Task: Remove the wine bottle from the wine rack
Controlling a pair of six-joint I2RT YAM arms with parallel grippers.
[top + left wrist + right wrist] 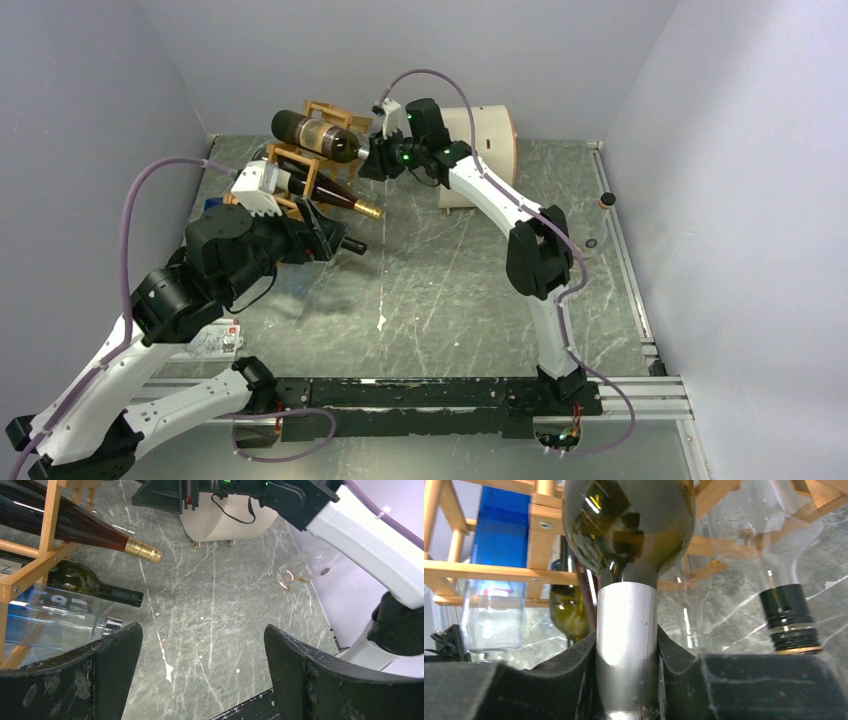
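Observation:
The wine rack is an orange-brown stick frame at the back left, and several bottles lie in its cells. On its top cell lies the wine bottle, dark green with a tan label. My right gripper is shut on its neck. The right wrist view shows the silver foil neck clamped between my fingers, with the bottle's shoulder and rack sticks beyond. My left gripper hovers open in front of the rack's lower cells, and the left wrist view shows only table between its fingers.
In the rack are a dark bottle with a gold cap, a green one with a black cap and a clear blue one. A cream drum stands behind the right arm. A clear glass lies near the right wall.

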